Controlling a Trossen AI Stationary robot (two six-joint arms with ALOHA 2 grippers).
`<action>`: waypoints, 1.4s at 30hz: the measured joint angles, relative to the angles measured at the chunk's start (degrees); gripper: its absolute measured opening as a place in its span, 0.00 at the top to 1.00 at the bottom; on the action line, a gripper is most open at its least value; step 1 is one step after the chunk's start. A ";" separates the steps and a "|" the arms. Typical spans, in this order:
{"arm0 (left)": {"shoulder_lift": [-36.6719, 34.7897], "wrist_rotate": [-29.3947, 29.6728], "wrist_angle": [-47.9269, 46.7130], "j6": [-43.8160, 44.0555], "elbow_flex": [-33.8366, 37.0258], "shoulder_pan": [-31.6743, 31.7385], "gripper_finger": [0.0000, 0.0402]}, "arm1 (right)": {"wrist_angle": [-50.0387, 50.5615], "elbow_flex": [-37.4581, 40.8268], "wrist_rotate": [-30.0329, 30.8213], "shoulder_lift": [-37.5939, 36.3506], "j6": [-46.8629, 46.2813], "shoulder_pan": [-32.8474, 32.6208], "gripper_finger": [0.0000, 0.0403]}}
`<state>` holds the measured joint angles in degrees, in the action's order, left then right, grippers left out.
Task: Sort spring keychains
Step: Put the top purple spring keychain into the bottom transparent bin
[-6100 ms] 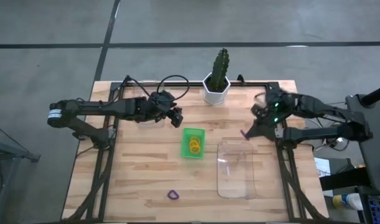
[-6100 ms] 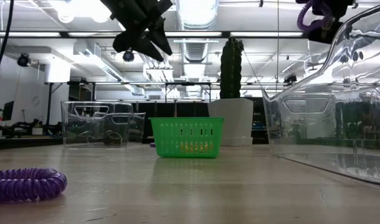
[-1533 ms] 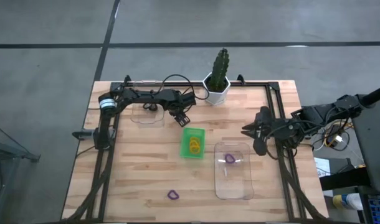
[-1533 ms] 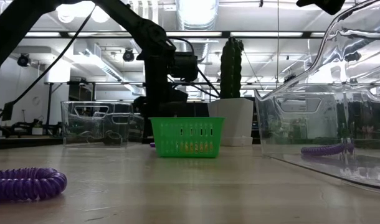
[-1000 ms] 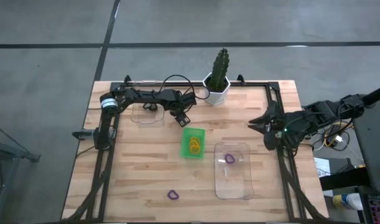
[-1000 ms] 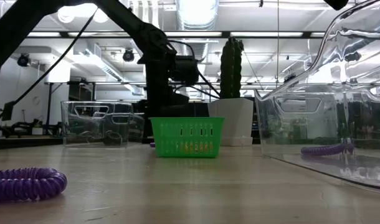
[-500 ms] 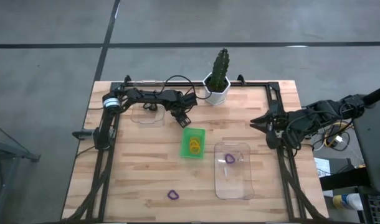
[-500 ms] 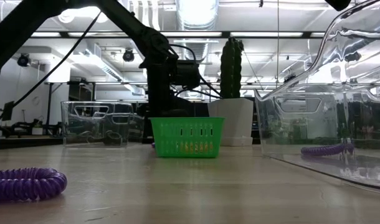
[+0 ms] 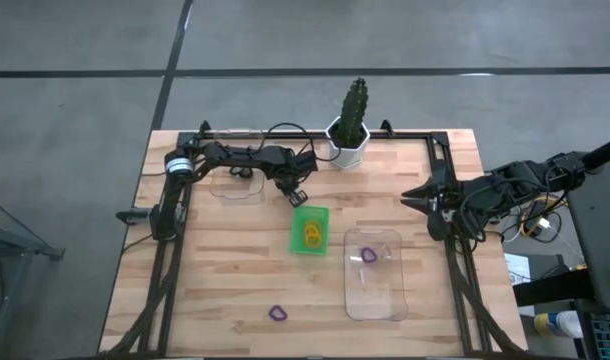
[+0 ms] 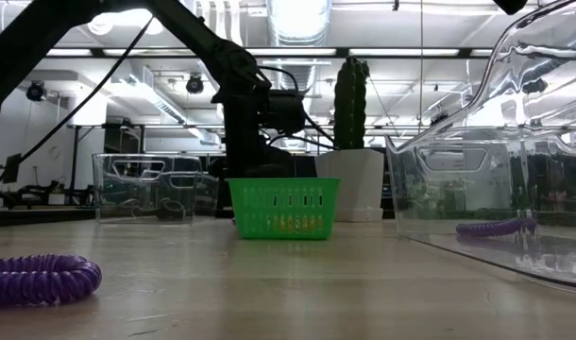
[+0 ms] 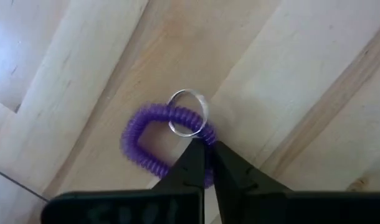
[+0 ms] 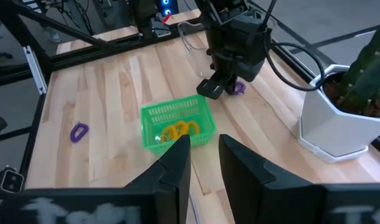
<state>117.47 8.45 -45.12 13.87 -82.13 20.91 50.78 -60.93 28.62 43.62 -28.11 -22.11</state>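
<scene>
My left gripper points down at the table just beyond the green tray and is shut on a purple spring keychain that lies flat on the wood. Yellow keychains lie in the green tray. Another purple keychain lies in the clear tray at the right. One more purple keychain lies on the table near the front edge. My right gripper hovers open over the table's right edge, nothing between its fingers. My left gripper pinches the purple keychain's coil between its two fingertips, right beside the metal ring. The fingers come from above, pointing down. The keychain lies flat on the table.
A second clear tray stands at the far left, just behind my left arm. A cactus in a white pot stands at the far edge. Mostly bare wood lies between the green tray and the front edge.
My left gripper has shut on the purple keychain beyond the green tray; the keychain stays on the table.
</scene>
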 joint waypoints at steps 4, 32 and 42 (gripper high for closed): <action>-0.02 0.17 -0.62 -0.01 -0.85 0.00 0.98 | -0.02 0.00 1.66 -0.30 0.10 0.00 0.79; -16.64 1.80 -6.96 0.96 -10.07 -1.62 1.00 | -32.71 35.66 -11.25 -17.96 -0.21 -0.02 0.80; -27.50 -9.97 0.35 7.47 -11.47 -13.87 1.00 | -40.06 44.25 -12.81 -18.40 -1.87 0.00 0.83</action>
<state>89.97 -1.52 -44.77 21.34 -93.60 7.04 10.73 -16.67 15.81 25.21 -29.98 -22.11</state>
